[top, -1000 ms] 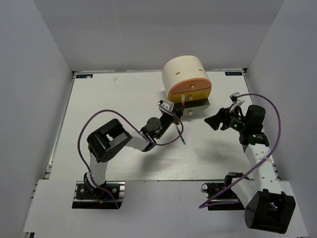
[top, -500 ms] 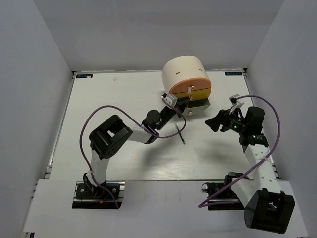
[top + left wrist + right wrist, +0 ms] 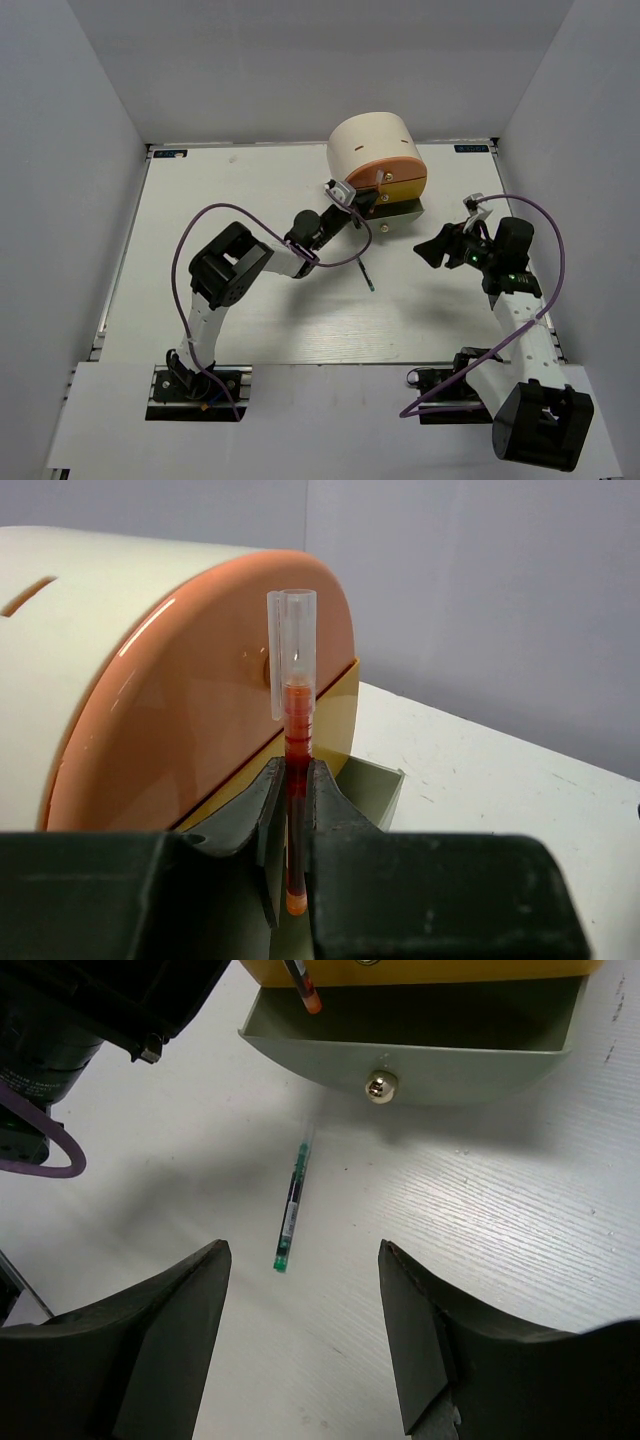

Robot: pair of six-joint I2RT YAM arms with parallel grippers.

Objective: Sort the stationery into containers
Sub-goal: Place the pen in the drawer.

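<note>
The cream half-cylinder desk unit (image 3: 368, 148) stands at the back of the table. Its pale green bottom drawer (image 3: 402, 209) is pulled open, below the yellow drawer (image 3: 398, 188) and the pink front (image 3: 180, 720). My left gripper (image 3: 364, 197) is shut on the red pen (image 3: 297, 742), held upright by the open drawer (image 3: 378, 778). The pen's lower tip hangs over the drawer's edge in the right wrist view (image 3: 306, 992). The green pen (image 3: 366, 274) lies on the table in front of the unit. My right gripper (image 3: 436, 245) is open and empty, to the right of the green pen (image 3: 293, 1203). Highlighters and erasers are out of view.
The green drawer's front with its small knob (image 3: 380, 1085) faces my right gripper. My left arm's wrist and purple cable (image 3: 60, 1110) fill the area left of the drawer. White walls enclose the table (image 3: 230, 290) on three sides.
My left gripper has carried the red pen slightly up and toward the back of the table, by the open green drawer. The right arm has barely moved. The green pen stays put.
</note>
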